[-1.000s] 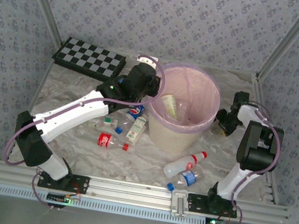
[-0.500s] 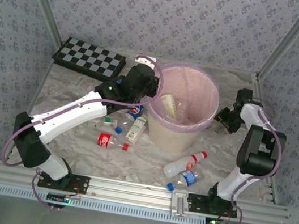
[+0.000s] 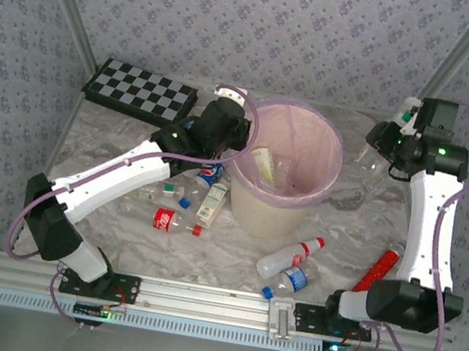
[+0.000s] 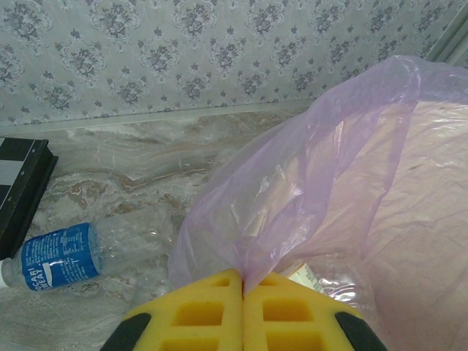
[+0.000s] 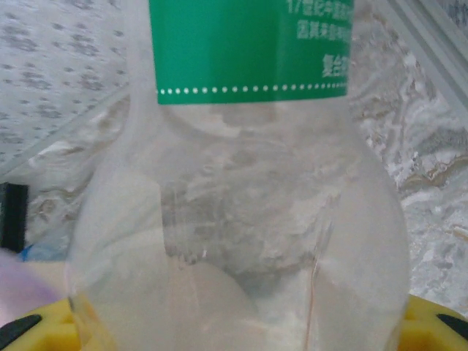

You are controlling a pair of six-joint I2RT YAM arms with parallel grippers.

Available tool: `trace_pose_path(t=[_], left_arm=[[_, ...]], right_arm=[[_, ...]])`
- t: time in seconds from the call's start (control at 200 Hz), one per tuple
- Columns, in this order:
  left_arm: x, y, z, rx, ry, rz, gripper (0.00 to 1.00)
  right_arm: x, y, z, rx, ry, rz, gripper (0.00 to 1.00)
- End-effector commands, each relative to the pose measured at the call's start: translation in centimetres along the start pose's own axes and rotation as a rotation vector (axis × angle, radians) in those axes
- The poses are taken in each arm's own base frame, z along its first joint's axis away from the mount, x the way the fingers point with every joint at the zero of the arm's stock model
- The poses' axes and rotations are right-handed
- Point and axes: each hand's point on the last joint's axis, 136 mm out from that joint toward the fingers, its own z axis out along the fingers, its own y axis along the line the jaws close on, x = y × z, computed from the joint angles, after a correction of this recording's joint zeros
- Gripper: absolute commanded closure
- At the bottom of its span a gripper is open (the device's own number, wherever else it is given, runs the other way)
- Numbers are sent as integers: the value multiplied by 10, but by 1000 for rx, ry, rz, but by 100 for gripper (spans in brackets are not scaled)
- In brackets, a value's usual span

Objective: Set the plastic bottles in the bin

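Bare marbled tabletop (image 3: 361,224) lies open between the round cream-white bin lined with a pink plastic bag (image 3: 287,211) and the right wall. Loose plastic bottles (image 3: 174,221) crowd the tabletop at the bin's front-left. Since a second ago the right hand (image 3: 386,149) has lifted off the tabletop. It is clamped on a clear green-labelled plastic bottle (image 5: 248,183), right of the bin. The left hand (image 4: 243,292), pinched closed, stays at the rim. A pale bottle (image 3: 264,162) lies inside the bin.

White arms (image 3: 127,171), black joints, purple cables, yellow hands (image 4: 242,279).
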Motion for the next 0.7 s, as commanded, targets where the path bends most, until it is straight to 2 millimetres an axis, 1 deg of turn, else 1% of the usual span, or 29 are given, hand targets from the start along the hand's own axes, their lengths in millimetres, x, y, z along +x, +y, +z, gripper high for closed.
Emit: trace_pose_path(t=[0.0, 0.095, 0.155, 0.175, 0.215, 0.245, 0.26, 0.33, 0.395, 0.425, 0.435, 0.485, 0.525, 0.595, 0.695], left_arm=[[-13, -2, -3, 3, -25, 12, 100], [-15, -2, -4, -1, -41, 1, 100], [-17, -1, -4, -3, -49, -3, 100], [-17, 0, -3, -4, -51, -4, 100], [-18, -1, -3, -3, -52, -6, 100], [-19, -1, -3, -2, -55, -8, 100], [-19, -1, -3, -1, -54, -8, 100], [-18, -1, -2, -1, -56, -5, 100], [-17, -1, -1, 1, -57, -9, 100], [-17, -2, -1, 4, -58, -14, 100], [-17, -1, 0, 3, -58, -15, 100], [-16, -2, 0, 5, -58, -22, 100], [-16, -1, -1, 5, -65, -30, 100], [-18, 0, -1, 3, -77, -37, 100], [-21, -1, -2, 4, -83, -30, 100]], right_arm=[[4, 28, -35, -50, -7, -67, 57], [1, 58, -52, -81, -52, -150, 58], [1, 72, -61, -84, -73, -198, 58], [2, 77, -62, -89, -72, -211, 60], [4, 87, -64, -110, -64, -229, 61], [9, 98, -63, -134, -44, -246, 61], [11, 99, -61, -138, -36, -250, 61], [32, 119, -52, -165, 30, -313, 61], [57, 130, -37, -153, 111, -374, 61], [73, 136, -28, -144, 157, -412, 61], [75, 136, -28, -142, 160, -416, 61], [96, 140, -16, -125, 216, -457, 61], [108, 142, -9, -113, 246, -477, 61], [131, 140, 4, -79, 308, -510, 61], [154, 136, 23, -39, 378, -535, 61]])
